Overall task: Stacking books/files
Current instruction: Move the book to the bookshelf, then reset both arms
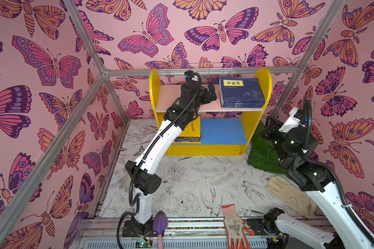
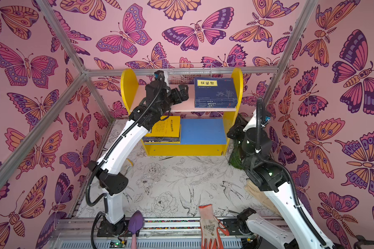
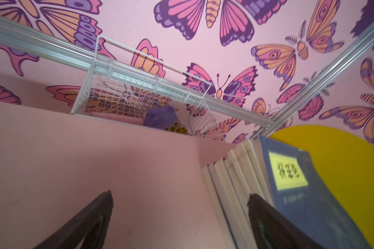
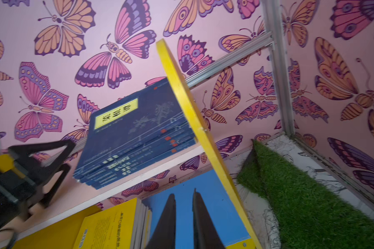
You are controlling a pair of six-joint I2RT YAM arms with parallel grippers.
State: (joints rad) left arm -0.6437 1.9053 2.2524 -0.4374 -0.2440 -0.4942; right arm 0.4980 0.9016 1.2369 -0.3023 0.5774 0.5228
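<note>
The left gripper (image 3: 179,194) has its jaws wide apart and empty over the pink upper shelf (image 1: 173,97), just beside the navy stack of books (image 1: 242,92). This stack lies at the right end of the shelf, against the yellow side panel (image 1: 266,82). The right gripper (image 4: 183,193) has jaws that seem almost together, with only a narrow gap, holding nothing. A yellow-covered stack (image 1: 192,129) lies at the left end of the blue lower shelf (image 1: 222,131).
</note>
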